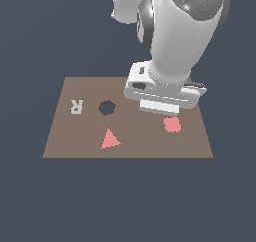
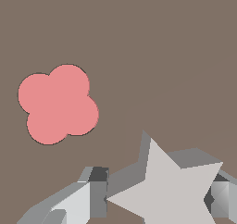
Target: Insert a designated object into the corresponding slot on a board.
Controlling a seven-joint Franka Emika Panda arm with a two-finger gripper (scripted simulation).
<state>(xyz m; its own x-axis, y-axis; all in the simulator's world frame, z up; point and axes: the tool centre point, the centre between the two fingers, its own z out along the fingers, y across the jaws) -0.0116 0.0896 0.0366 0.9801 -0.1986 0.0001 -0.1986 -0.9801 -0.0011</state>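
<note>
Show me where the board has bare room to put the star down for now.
Bare board runs between the pink triangle and the pink clover piece, and along the near edge. Around the gripper, holding the star, it is crowded beside the clover.

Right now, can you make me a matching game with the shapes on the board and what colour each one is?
Things:
1. flat five-pointed star piece
2. flat triangle piece
3. hexagonal hole
4. flat rectangular board

Colours:
A. brown
B. pink
C. off-white
D. dark

Pairs: 1-C, 2-B, 3-D, 4-A
</note>
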